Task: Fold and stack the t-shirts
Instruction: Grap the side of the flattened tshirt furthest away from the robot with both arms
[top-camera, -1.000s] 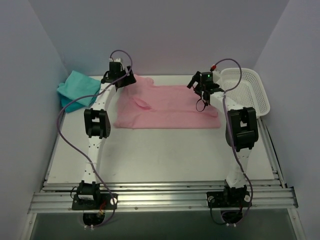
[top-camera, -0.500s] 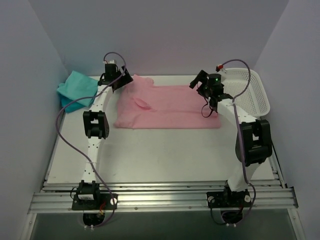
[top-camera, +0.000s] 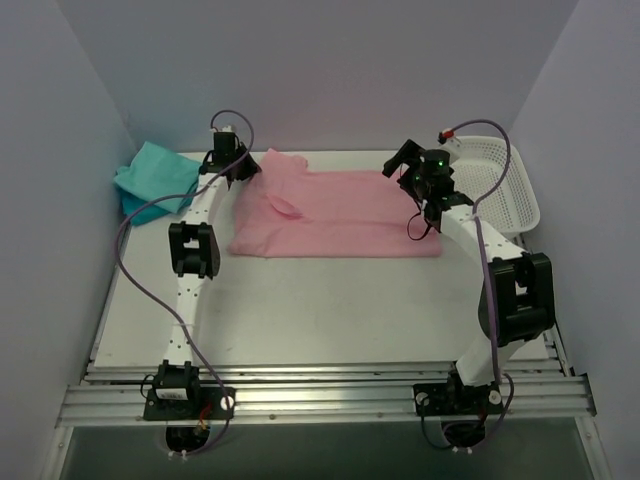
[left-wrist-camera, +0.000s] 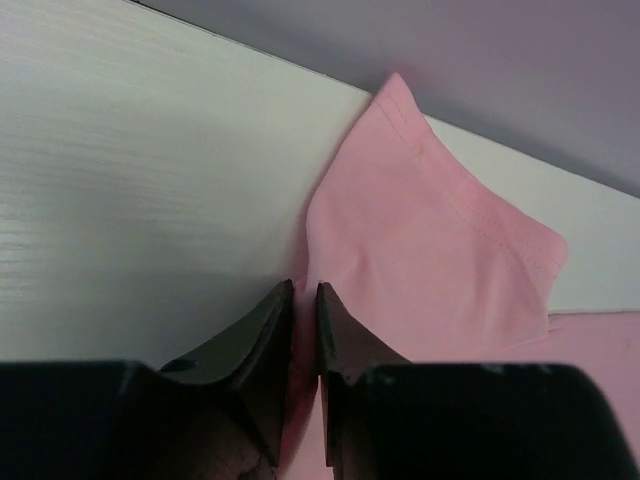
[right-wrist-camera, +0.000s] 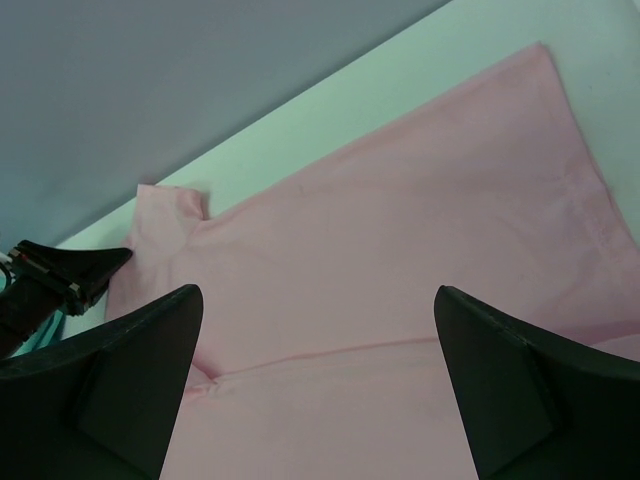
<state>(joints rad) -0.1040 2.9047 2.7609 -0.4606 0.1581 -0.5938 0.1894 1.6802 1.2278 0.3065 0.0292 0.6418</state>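
Observation:
The light pink t-shirt lies spread flat across the back half of the table, with a sleeve folded in near its left side. My left gripper is at the shirt's far left corner. In the left wrist view its jaws are closing on the pink cloth's edge. My right gripper hovers over the shirt's far right part, and its jaws stand wide open above the pink cloth with nothing between them. A folded teal t-shirt rests at the back left.
A white mesh basket stands at the back right corner, beside the right arm. The table's back wall runs just behind the pink shirt. Bare white table lies between the shirt and the arm bases.
My left gripper is closing on the pink shirt's left edge. The right gripper has moved back and a little right while staying open, and the right arm's elbow has swung out to the right.

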